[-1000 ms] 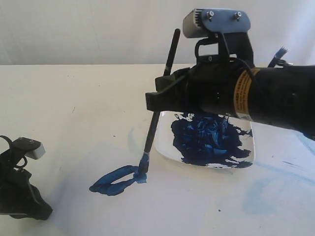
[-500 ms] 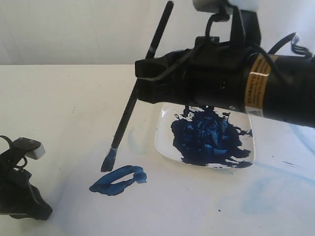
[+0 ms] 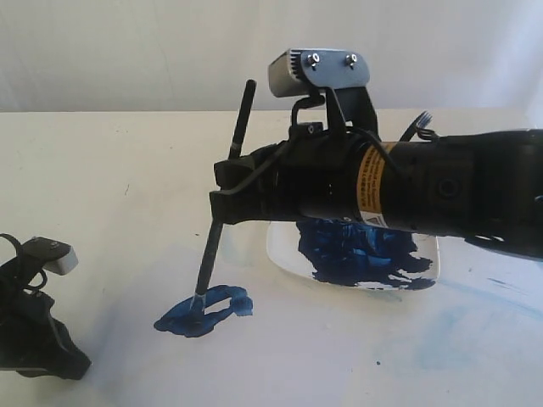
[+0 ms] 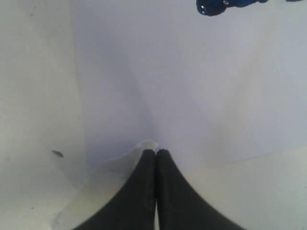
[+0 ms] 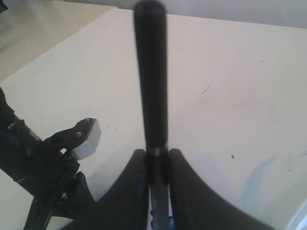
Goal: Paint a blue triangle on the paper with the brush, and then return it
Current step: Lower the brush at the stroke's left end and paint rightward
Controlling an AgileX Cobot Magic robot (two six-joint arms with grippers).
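Note:
My right gripper [image 3: 222,193] is shut on the black handle of the brush [image 3: 222,212], which stands steeply tilted. Its bristle tip [image 3: 197,299] touches the left part of the blue triangle [image 3: 208,310], a small dark blue loop on the paper [image 3: 305,343]. In the right wrist view the brush [image 5: 151,86] runs up between the fingers of the right gripper [image 5: 157,155]. My left gripper [image 3: 68,363] sits low at the near left. Its jaws [image 4: 156,152] are shut at a curled-up corner of the paper [image 4: 182,86]. The triangle's end [image 4: 225,5] shows far off.
A white square plate [image 3: 428,280] smeared with dark blue paint [image 3: 356,250] lies under the right arm, right of the triangle. Faint light-blue smears [image 3: 441,339] mark the sheet at the right. The left arm's wrist camera [image 5: 86,139] shows in the right wrist view.
The brush rose off the triangle's right end, swung left in the air, and now its tip is down on the triangle's left part. The left arm has not moved.

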